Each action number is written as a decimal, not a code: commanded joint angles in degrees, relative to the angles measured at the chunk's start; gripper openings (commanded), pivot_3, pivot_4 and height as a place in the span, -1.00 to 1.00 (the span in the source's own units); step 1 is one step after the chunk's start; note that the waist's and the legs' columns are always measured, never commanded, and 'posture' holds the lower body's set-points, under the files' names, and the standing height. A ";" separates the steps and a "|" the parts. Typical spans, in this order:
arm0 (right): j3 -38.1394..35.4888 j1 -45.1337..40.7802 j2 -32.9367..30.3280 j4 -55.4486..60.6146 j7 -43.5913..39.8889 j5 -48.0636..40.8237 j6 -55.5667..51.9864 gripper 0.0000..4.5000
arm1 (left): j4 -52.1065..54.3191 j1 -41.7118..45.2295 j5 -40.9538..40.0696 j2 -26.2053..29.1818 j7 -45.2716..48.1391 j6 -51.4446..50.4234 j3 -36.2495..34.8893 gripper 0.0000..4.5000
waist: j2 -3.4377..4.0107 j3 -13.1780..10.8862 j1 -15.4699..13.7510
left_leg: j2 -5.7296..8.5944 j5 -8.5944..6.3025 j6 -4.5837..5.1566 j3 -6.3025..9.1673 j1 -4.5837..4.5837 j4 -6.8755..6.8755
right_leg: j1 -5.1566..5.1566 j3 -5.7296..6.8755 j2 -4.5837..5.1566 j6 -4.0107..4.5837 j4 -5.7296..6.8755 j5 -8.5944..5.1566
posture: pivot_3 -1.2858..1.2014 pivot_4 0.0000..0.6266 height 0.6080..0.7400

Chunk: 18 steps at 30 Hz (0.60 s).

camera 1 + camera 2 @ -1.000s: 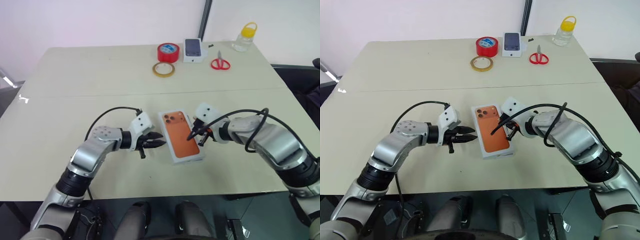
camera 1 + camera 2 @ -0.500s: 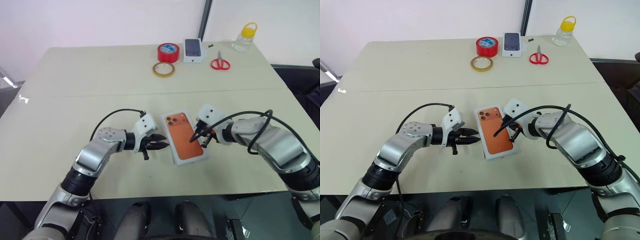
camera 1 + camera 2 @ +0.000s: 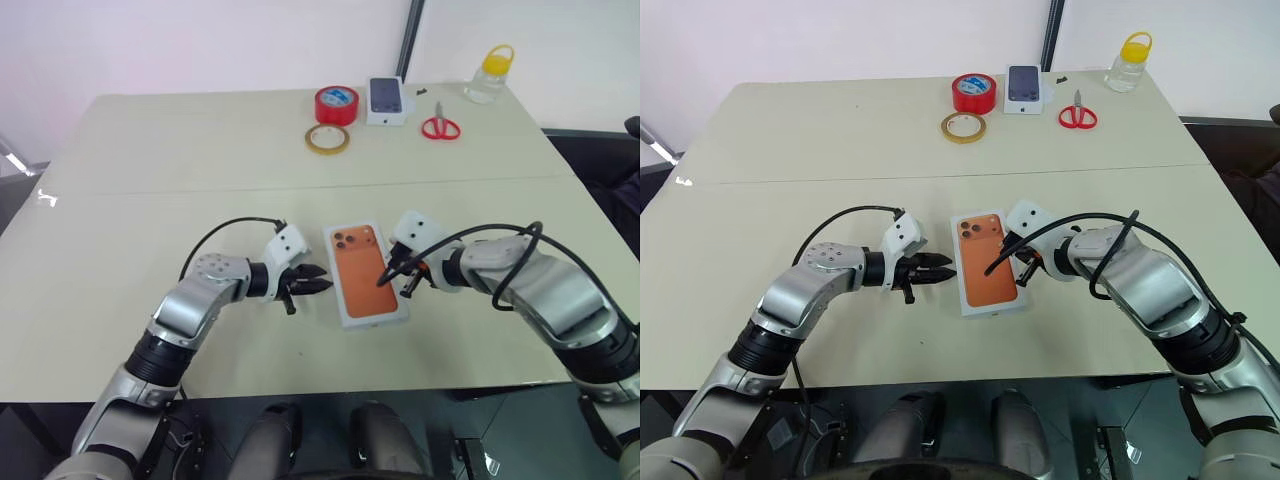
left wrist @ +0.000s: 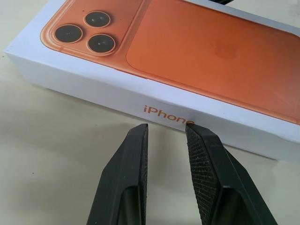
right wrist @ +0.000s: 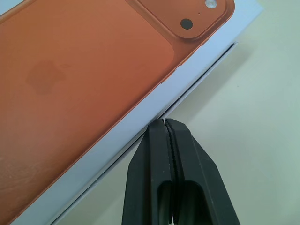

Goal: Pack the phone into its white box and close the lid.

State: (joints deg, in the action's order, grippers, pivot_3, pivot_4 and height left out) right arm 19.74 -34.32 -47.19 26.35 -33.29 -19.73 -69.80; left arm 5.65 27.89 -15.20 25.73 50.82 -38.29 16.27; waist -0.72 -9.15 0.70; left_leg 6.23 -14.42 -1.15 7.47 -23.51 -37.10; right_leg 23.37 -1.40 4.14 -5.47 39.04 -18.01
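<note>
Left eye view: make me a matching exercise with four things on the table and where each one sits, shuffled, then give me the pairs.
Things:
1. red tape roll
2. red-handled scissors
3. yellow-capped jar
4. iPhone box

Places:
A. between the left gripper and the right gripper
B. at the far right corner of the table
C. just behind the tan tape ring
D. just right of the small white box

Pairs: 1-C, 2-D, 3-B, 4-A
</note>
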 commanded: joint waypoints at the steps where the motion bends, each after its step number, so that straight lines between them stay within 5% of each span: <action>1: -0.24 0.18 0.42 1.90 -1.26 -0.10 1.25 -0.99 | 1.52 1.58 -0.50 -1.10 -0.57 1.67 -1.08 -0.42 | 0.00 0.00 -0.01 | 0.00 0.00 0.00 0.00 0.00 0.00 | 0.00 0.00 0.00 0.00 0.00 0.00 | 0.03 -0.52 1.00; 18: -0.41 2.05 0.40 0.44 -2.11 2.11 2.34 -0.99 | 1.89 1.61 -0.31 -2.13 -1.16 1.80 -0.31 -0.42 | 0.00 0.00 0.00 | 0.00 0.00 -0.01 0.00 0.00 0.00 | 0.00 0.00 0.00 0.00 0.00 0.00 | 0.03 -0.52 1.00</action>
State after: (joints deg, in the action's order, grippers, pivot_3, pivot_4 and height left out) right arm 19.74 -32.19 -47.20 25.45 -34.48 -17.45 -68.86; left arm 5.65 27.89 -15.13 24.35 49.58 -38.10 16.27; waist -0.72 -9.15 0.70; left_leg 6.23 -14.41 -1.16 7.47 -23.51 -37.10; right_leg 23.37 -1.40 4.13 -5.47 39.04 -18.01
